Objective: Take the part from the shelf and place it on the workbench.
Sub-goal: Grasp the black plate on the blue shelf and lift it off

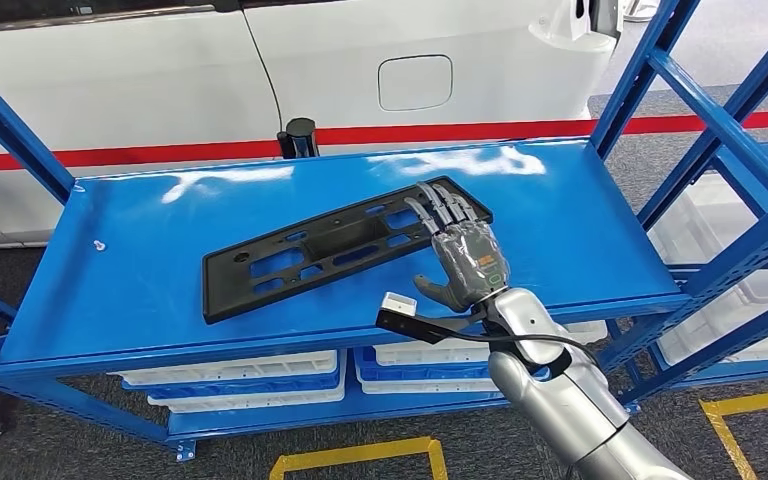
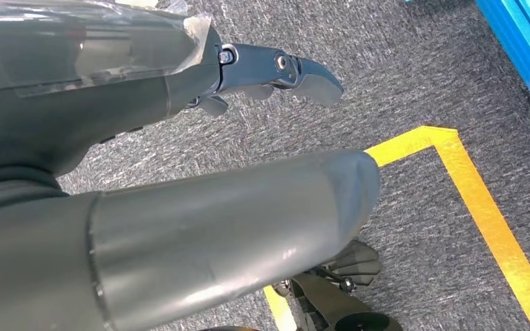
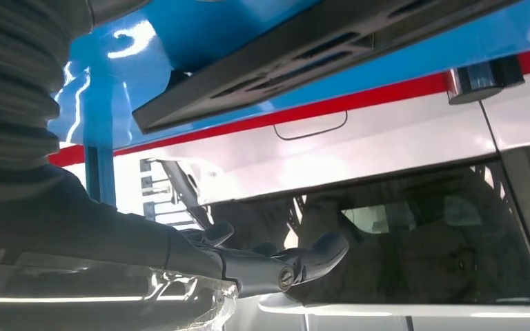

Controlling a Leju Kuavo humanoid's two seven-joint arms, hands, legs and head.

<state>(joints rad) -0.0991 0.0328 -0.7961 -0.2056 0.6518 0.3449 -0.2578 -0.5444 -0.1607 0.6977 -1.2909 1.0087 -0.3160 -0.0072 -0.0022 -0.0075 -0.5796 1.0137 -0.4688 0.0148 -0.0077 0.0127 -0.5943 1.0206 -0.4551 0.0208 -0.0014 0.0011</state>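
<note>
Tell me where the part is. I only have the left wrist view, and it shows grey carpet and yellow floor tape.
Observer: In the head view the black part lies flat on the blue shelf.
Operator: Is the right hand on it?
Observer: The right hand is over the part's right end with its fingers stretched out. The right wrist view shows a gap between the fingers and the part, so it holds nothing.
</note>
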